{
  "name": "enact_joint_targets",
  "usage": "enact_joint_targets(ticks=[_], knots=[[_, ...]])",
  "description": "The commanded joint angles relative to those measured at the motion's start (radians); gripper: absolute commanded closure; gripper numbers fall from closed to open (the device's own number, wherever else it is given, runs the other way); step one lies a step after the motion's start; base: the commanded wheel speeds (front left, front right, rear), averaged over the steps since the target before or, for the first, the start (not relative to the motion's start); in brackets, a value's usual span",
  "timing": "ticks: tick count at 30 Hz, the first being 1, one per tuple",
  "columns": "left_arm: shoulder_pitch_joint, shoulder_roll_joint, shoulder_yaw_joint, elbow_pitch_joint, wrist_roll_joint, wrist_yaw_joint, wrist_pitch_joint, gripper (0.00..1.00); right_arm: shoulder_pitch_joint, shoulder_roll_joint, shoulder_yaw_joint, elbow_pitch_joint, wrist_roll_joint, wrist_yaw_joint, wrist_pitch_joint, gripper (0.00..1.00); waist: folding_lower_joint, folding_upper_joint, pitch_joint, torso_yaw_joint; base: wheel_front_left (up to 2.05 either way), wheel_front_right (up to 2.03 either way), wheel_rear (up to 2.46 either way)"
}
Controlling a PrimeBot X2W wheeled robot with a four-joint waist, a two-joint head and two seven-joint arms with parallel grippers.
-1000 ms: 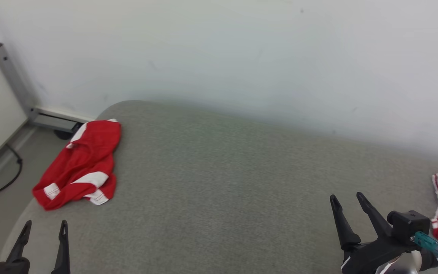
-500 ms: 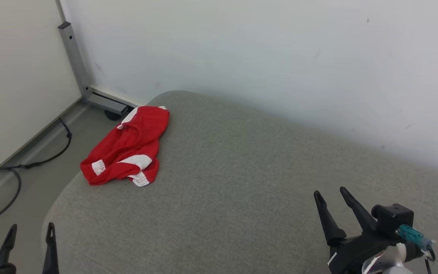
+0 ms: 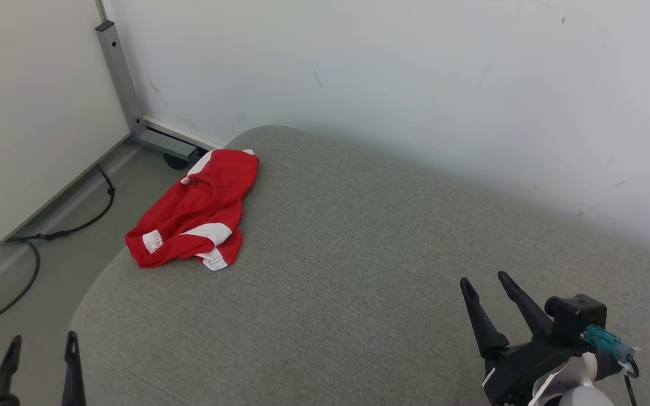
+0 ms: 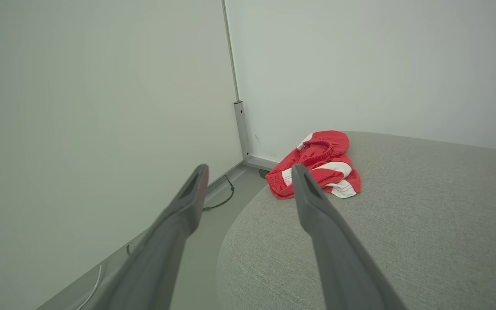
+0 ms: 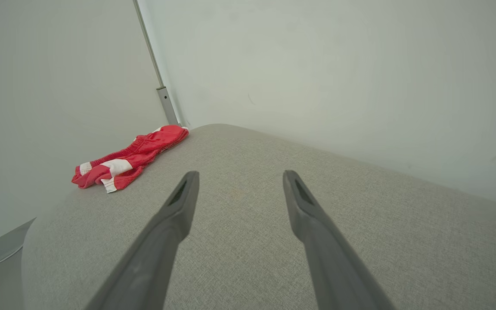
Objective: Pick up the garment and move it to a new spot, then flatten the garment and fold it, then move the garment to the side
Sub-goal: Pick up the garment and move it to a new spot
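A crumpled red garment with white bands lies near the far left corner of the grey cushioned surface. It also appears in the left wrist view and the right wrist view. My left gripper is open at the lower left, off the surface's edge and well short of the garment. My right gripper is open over the surface at the lower right, far from the garment. In the wrist views the left gripper and the right gripper each hold nothing.
A pale wall runs behind the surface. A grey metal post with a base foot stands at the left corner, and a black cable trails over the floor beside the surface's rounded left edge.
The camera has turned left, so the whole picture has shifted right. A second red cloth at the right edge has left the view. Both grippers stay open.
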Motion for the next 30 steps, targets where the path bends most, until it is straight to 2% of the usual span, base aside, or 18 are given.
enact_joint_targets(ticks=[1, 5, 11, 14, 20, 30], knots=[[-0.005, 0.000, -0.003, 0.000, -0.013, -0.006, -0.003, 0.00, -0.001, -0.011, -0.006, 0.004, 0.012, -0.002, -0.010, 0.00, 0.0000, -0.0001, -0.002, -0.003, 0.00, 0.00, 0.00], [-0.032, 0.009, -0.015, 0.011, -0.024, -0.025, 0.007, 0.00, 0.015, -0.013, -0.016, 0.006, 0.012, -0.002, -0.012, 0.00, 0.0000, -0.0001, -0.008, -0.008, 0.00, 0.00, 0.00], [-0.145, 0.045, -0.040, 0.030, -0.051, -0.090, 0.057, 0.00, 0.037, -0.014, -0.030, -0.010, 0.002, -0.002, -0.002, 0.00, 0.0000, -0.0001, -0.013, -0.019, 0.00, 0.00, 0.00], [-0.186, 0.058, -0.036, 0.042, -0.061, -0.106, 0.068, 0.00, 0.034, -0.013, -0.027, -0.023, -0.005, -0.002, 0.006, 0.00, 0.0000, -0.0001, -0.002, -0.035, 0.00, 0.00, 0.00], [-0.316, 0.074, -0.041, 0.122, -0.097, -0.148, 0.072, 0.00, 0.012, -0.027, -0.032, -0.061, -0.022, -0.002, 0.033, 0.00, 0.0000, -0.0001, 0.045, -0.096, 0.00, 0.00, 0.00], [-0.517, 0.098, -0.031, 0.323, -0.161, -0.191, 0.045, 0.00, -0.027, -0.055, -0.037, -0.106, -0.032, -0.002, 0.061, 0.00, 0.0000, -0.0001, 0.123, -0.225, 0.00, 0.00, 0.00]])
